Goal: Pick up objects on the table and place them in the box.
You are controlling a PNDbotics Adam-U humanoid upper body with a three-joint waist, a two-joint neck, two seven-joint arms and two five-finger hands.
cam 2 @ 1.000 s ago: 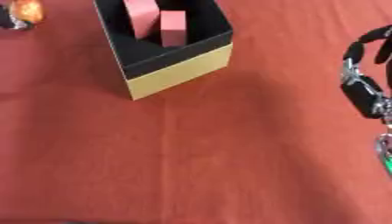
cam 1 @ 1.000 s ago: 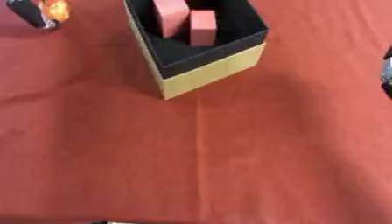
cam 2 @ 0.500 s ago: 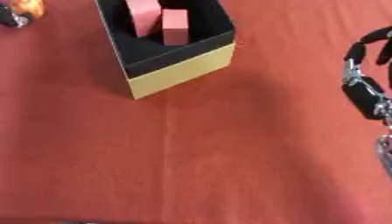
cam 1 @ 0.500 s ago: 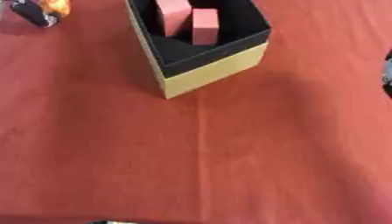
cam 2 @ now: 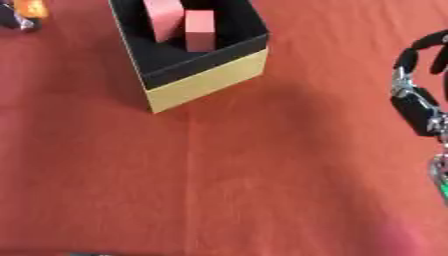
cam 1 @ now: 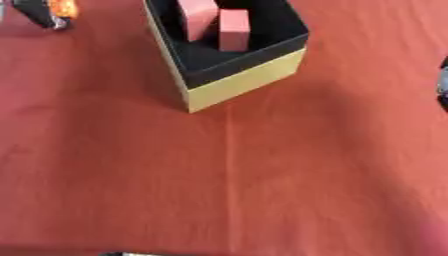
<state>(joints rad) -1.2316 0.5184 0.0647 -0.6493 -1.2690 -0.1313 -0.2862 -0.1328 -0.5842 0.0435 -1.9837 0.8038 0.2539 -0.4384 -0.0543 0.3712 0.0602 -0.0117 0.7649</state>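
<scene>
A box point(cam 1: 249, 82) with yellow outer walls and a black lining stands at the top centre of the red table. Two pink blocks point(cam 1: 233, 30) stand upright inside it, side by side. My right hand point(cam 2: 418, 102) hangs at the right edge in the right eye view, well to the right of the box, its fingers relaxed and holding nothing. At the top left corner a dark shape, which may be my left hand point(cam 1: 37, 12), shows with a small orange thing point(cam 1: 63, 7) against it. I cannot make out how the orange thing is held.
A red cloth point(cam 1: 227, 190) covers the table, with a faint crease running from the box's near corner toward the front edge. A small pale sliver shows at the bottom edge.
</scene>
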